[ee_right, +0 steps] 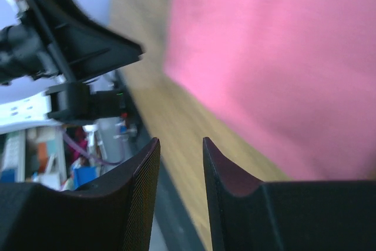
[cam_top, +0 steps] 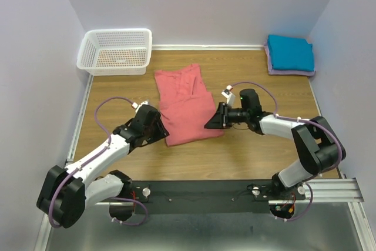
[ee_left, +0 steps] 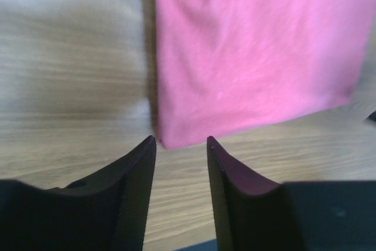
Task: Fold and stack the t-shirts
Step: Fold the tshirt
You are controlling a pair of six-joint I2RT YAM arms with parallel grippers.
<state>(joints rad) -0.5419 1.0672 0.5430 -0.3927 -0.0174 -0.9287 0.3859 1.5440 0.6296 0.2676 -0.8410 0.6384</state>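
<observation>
A salmon-pink t-shirt [cam_top: 187, 105] lies partly folded in the middle of the table. It also shows in the left wrist view [ee_left: 252, 51] and in the right wrist view [ee_right: 282, 63]. My left gripper [cam_top: 163, 131] is open and empty at the shirt's near left corner [ee_left: 167, 142], its fingertips [ee_left: 151, 141] just short of the cloth. My right gripper [cam_top: 209, 123] is open and empty at the shirt's near right edge. A folded teal-blue t-shirt [cam_top: 290, 52] lies on a folded pale lavender t-shirt [cam_top: 271, 67] at the back right.
A white plastic lattice basket [cam_top: 116, 52] stands at the back left. Walls close in the table on three sides. The black rail [cam_top: 235, 189] with the arm bases runs along the near edge.
</observation>
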